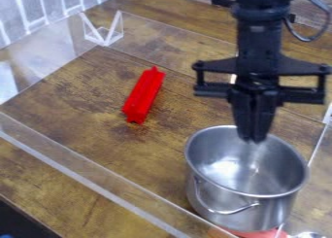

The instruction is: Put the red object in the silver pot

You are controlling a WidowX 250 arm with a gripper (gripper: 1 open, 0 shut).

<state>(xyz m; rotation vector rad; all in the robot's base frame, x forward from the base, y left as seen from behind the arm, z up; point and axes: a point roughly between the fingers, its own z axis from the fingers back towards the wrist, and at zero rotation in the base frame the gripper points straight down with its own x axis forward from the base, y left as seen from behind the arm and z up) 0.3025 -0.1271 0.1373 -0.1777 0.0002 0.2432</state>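
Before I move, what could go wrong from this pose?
The shut gripper hangs over the mouth of the silver pot, so lowering it might knock the rim. It appears to carry nothing, so releasing here would likely achieve nothing. The red object still lies on the table, outside the pot.

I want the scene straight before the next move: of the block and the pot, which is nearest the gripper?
The silver pot, right under the gripper; the red block lies off left.

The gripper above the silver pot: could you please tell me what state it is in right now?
Gripper: closed, with nothing visible in it; the red block lies on the table, outside the pot.
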